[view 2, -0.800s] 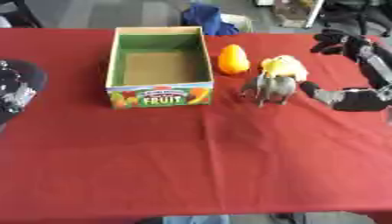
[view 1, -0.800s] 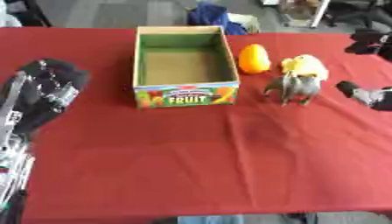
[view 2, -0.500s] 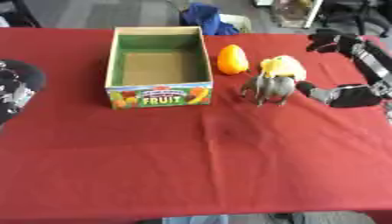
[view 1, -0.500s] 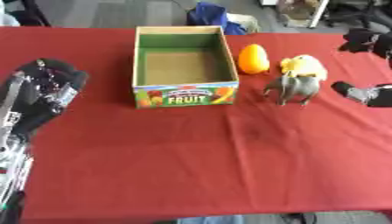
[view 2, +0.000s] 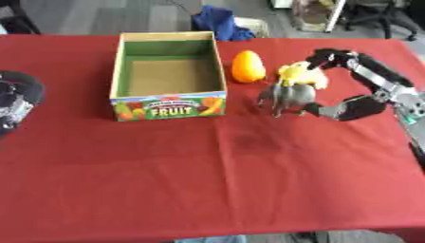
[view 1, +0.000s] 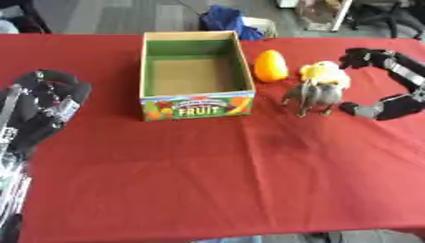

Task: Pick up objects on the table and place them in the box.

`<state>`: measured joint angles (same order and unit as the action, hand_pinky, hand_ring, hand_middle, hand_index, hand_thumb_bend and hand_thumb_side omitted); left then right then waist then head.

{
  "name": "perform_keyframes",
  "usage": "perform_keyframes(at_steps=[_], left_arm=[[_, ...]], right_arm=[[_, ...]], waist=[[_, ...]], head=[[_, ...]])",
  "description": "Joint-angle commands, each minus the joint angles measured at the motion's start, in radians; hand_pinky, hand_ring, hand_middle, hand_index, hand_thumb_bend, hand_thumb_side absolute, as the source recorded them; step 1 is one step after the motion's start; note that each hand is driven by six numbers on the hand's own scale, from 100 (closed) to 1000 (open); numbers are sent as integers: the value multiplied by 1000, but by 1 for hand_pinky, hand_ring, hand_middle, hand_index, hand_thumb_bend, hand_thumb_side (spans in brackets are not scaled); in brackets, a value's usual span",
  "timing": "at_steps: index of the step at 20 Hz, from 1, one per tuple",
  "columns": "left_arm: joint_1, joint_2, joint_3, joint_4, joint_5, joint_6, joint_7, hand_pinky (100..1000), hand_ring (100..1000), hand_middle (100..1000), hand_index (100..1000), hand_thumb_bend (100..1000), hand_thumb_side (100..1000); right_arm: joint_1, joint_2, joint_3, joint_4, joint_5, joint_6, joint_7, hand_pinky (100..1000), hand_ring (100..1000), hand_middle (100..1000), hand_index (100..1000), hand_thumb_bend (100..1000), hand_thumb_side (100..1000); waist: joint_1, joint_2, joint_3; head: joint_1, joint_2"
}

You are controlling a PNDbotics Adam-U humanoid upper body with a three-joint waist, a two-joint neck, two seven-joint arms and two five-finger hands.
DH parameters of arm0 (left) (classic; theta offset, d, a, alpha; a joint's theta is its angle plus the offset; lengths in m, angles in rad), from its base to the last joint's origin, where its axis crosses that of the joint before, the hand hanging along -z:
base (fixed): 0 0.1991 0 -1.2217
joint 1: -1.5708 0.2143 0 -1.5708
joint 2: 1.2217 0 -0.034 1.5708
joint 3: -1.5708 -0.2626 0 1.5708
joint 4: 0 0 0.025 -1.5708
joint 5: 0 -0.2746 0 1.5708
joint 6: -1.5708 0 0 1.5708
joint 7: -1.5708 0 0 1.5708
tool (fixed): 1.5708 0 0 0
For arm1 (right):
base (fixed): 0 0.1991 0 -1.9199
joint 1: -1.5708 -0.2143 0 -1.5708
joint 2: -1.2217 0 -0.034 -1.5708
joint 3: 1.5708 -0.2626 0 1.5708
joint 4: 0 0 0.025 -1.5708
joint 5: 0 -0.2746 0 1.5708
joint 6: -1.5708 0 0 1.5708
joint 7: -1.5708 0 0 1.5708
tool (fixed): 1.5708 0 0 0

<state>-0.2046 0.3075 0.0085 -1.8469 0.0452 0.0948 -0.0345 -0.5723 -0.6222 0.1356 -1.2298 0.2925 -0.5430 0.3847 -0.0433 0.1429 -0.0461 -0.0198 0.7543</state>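
Details of the yellow toy are too blurred to name; it reads only as a rounded yellow lump, partly hidden behind the grey animal figure; the right hand runs off the frame edge at the wrist; the left hand lies at the left edge, dark and cluttered, and whether its fingers are curled cannot be told; the grey figure stands upright on its legs, its long axis roughly across the table; the orange fruit stands on end, tip up, just right of the box; the right hand's fingers and thumb are spread apart in a wide arc, fingers near the yellow toy, thumb just right of the grey figure, holding neither; all sit on the red table
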Motion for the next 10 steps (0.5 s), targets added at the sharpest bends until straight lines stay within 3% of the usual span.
perform_keyframes(at_steps=[1, 10], left_arm=[[-8, 9, -2, -13, 2, -2, -5, 619, 573, 561, 608, 564, 380], [-10, 9, -5, -12, 1, -2, -8, 619, 573, 562, 608, 562, 382]], right_arm=[[-35, 0, 6, 41, 57, -32, 24, 837, 1000, 748, 903, 494, 347], [-82, 51, 29, 123, 237, -115, 22, 835, 1000, 769, 913, 522, 359]], waist=[[5, -12, 0], [9, -11, 2]], head=[[-5, -14], [-14, -19]])
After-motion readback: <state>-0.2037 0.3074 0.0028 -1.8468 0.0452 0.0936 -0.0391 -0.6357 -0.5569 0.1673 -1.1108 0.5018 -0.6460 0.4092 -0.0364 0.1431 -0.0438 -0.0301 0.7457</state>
